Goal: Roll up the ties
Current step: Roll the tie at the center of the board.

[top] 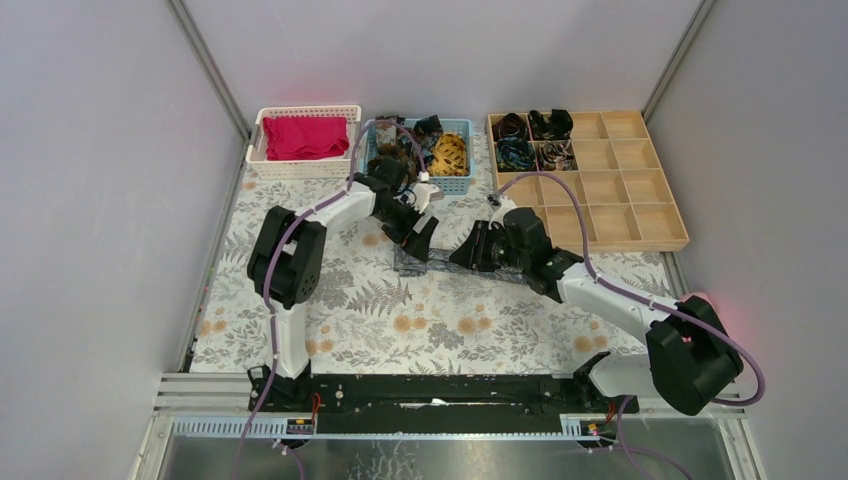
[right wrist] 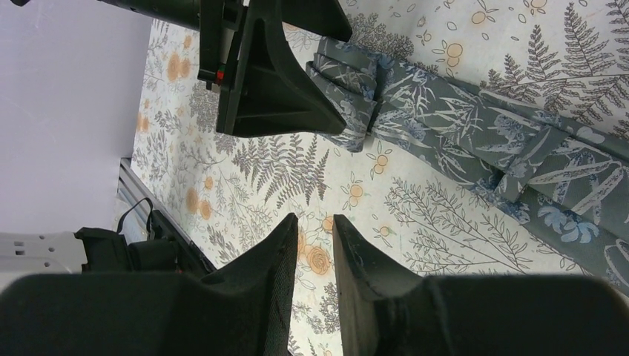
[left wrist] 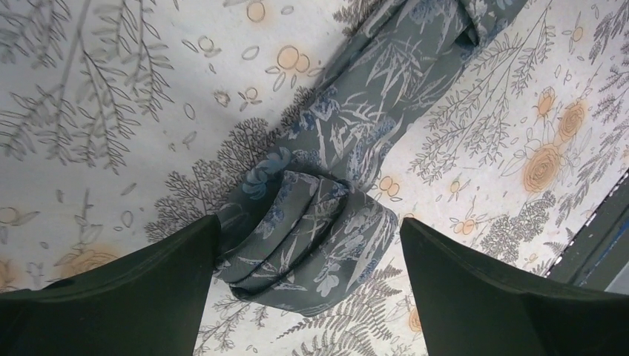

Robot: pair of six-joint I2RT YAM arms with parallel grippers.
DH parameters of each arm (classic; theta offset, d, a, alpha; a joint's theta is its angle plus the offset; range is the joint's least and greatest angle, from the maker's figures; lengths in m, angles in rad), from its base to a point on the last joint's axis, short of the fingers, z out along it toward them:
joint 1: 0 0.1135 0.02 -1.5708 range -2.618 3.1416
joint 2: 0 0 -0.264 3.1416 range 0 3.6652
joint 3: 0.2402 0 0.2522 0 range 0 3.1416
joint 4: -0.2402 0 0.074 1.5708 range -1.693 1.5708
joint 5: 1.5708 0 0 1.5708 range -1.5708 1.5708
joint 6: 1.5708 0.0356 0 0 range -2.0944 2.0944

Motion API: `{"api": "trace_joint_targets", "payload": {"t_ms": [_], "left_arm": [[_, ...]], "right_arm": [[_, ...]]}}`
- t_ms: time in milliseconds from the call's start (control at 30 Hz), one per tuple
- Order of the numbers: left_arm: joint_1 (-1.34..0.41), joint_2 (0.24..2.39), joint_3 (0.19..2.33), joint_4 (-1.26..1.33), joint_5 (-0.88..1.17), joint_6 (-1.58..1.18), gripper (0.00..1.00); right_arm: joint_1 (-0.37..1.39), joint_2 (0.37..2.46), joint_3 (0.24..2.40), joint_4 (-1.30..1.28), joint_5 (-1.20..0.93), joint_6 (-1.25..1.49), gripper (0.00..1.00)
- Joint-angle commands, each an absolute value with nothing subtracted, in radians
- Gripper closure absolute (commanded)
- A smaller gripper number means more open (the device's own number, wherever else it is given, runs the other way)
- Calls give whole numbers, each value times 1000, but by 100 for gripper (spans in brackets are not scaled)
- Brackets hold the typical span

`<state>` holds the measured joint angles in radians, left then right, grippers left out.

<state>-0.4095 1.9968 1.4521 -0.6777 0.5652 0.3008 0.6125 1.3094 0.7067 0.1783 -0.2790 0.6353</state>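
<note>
A grey-blue leaf-patterned tie (top: 455,265) lies across the middle of the table. Its left end is wound into a small coil (left wrist: 311,245), and the flat strip (left wrist: 415,67) runs away from it. My left gripper (left wrist: 310,221) stands wide open astride that coil; the left finger (left wrist: 148,285) is right against the fabric, the right finger (left wrist: 504,289) stands clear of it. In the right wrist view the coil (right wrist: 348,96) sits under the left gripper (right wrist: 274,81). My right gripper (right wrist: 315,222) hovers beside the strip (right wrist: 482,141), jaws a narrow gap apart with nothing between them.
A blue basket (top: 455,185) at the back holds loose ties, one yellow-orange (top: 449,153). The wooden compartment tray (top: 610,190) at the back right has rolled ties (top: 530,140) in its upper-left cells. A white basket (top: 262,160) holds magenta cloth.
</note>
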Motion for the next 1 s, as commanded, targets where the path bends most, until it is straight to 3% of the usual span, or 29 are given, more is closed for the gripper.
{"api": "trace_joint_targets", "payload": {"t_ms": [0, 800, 967], "left_arm": [[-416, 1997, 1413, -686, 603, 260, 1], [-563, 1754, 1217, -504, 226, 107, 1], [-492, 1722, 1243, -424, 132, 6, 4]], "right_arm": [[618, 1262, 692, 228, -290, 654, 69], [638, 1159, 657, 128, -247, 608, 69], [684, 1155, 653, 94, -191, 577, 87]]}}
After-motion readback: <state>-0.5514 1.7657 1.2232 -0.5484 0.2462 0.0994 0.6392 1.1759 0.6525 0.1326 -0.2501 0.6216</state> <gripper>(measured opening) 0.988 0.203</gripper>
